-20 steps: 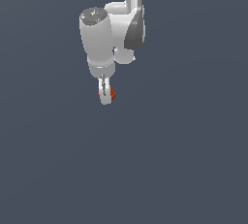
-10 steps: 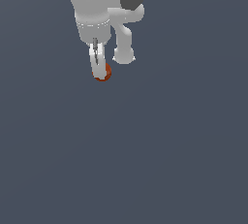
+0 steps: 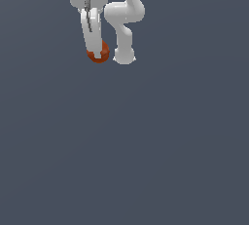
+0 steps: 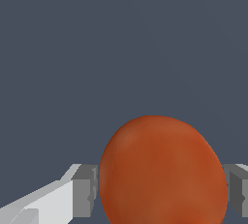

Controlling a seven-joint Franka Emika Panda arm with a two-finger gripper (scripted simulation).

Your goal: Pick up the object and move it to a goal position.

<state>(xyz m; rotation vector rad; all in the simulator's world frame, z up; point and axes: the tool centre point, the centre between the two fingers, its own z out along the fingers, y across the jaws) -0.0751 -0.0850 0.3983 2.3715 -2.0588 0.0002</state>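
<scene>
The orange-red ball (image 3: 99,53) sits between the fingertips of my white gripper (image 3: 97,53), near the top of the exterior view, left of centre. The gripper is shut on it and holds it up, well clear of the grey ground. One finger (image 3: 92,31) covers most of the ball there. In the wrist view the ball (image 4: 162,172) fills the space between the two grey pads (image 4: 85,191), which press on its sides.
The arm's white links and elbow (image 3: 125,14) hang just to the exterior view's right of the gripper. All around is a plain dark grey ground (image 3: 146,146).
The gripper has moved up and toward the exterior view's left with the ball in it, and now looks larger, closer to the camera.
</scene>
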